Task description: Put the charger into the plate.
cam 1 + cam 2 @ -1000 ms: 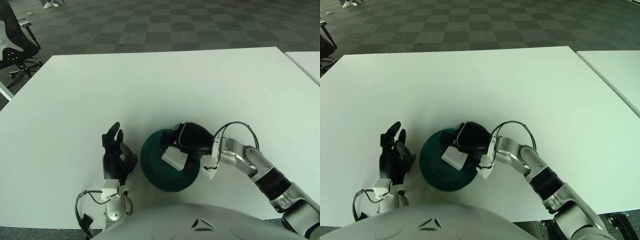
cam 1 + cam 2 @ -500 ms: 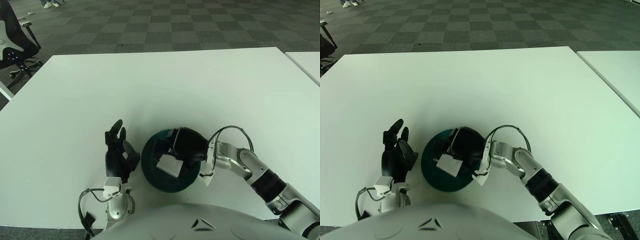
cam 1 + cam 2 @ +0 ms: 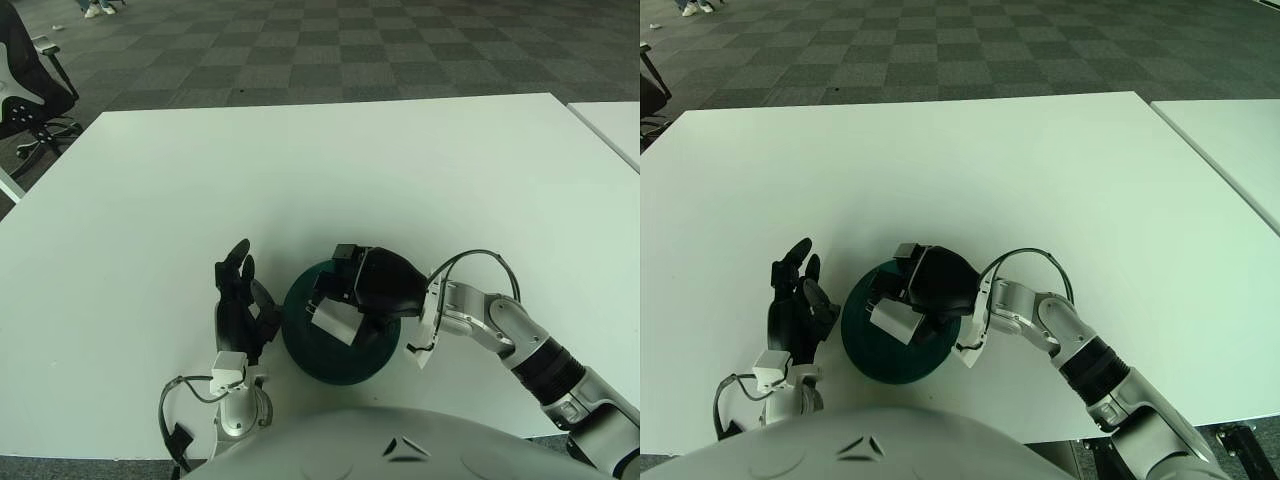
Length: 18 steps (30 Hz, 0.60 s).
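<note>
The right hand, fingers opening around the white charger, releases it onto the dark green plate near the table's front edge; an off-centre release could tip it over the rim toward the open left hand.

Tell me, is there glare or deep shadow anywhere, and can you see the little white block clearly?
Left eye view: even, soft light on the white table, no glare; only a faint shadow under the right hand over the dark green plate. The white charger shows fairly clearly. Right eye view: the same; the left hand shows left of the plate, dark, with little detail.
</note>
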Motion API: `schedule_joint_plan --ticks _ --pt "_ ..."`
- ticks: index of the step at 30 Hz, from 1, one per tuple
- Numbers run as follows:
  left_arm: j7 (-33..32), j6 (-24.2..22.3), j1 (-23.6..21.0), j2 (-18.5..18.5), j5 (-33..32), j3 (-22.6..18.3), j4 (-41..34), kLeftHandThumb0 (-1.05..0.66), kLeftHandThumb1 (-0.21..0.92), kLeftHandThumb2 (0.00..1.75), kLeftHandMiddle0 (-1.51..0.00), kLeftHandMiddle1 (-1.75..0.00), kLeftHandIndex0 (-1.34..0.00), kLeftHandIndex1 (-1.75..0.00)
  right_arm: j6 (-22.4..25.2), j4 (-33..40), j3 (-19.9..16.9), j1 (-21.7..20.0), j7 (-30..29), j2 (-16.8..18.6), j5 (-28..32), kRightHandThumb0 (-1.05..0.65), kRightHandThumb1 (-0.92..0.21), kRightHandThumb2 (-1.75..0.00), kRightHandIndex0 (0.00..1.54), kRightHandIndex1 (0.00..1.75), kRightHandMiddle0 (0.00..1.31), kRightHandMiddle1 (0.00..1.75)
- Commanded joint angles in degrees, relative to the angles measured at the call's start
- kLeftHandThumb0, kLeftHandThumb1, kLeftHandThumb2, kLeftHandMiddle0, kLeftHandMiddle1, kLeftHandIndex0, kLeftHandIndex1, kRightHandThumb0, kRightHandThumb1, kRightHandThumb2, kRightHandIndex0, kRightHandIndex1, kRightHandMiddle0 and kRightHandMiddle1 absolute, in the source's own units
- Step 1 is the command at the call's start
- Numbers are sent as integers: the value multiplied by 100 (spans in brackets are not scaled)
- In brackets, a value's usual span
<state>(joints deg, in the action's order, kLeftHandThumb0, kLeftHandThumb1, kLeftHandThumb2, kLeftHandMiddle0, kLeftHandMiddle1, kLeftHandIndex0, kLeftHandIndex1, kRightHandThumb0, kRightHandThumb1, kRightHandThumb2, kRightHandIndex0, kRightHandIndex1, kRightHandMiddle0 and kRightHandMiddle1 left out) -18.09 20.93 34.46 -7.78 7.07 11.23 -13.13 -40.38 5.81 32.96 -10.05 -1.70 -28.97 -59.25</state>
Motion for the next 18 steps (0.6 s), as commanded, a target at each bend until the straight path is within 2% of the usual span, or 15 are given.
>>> schedule_joint_plan --ticks 1,7,18 --pt "20 33 39 -39 34 -53 69 -83 92 107 -29 0 0 -73 -12 433 -178 58 160 -138 202 -91 -92 -96 26 13 0 61" --pt "-18 80 -6 -55 110 -71 153 -80 92 108 -30 0 0 -75 90 803 -357 8 689 -181 629 -100 -92 -104 19 3 0 38" --pt "21 119 13 -55 59 -79 193 -76 92 106 -27 0 0 -72 78 824 -483 80 889 -76 1016 -105 -92 -102 15 0 0 27"
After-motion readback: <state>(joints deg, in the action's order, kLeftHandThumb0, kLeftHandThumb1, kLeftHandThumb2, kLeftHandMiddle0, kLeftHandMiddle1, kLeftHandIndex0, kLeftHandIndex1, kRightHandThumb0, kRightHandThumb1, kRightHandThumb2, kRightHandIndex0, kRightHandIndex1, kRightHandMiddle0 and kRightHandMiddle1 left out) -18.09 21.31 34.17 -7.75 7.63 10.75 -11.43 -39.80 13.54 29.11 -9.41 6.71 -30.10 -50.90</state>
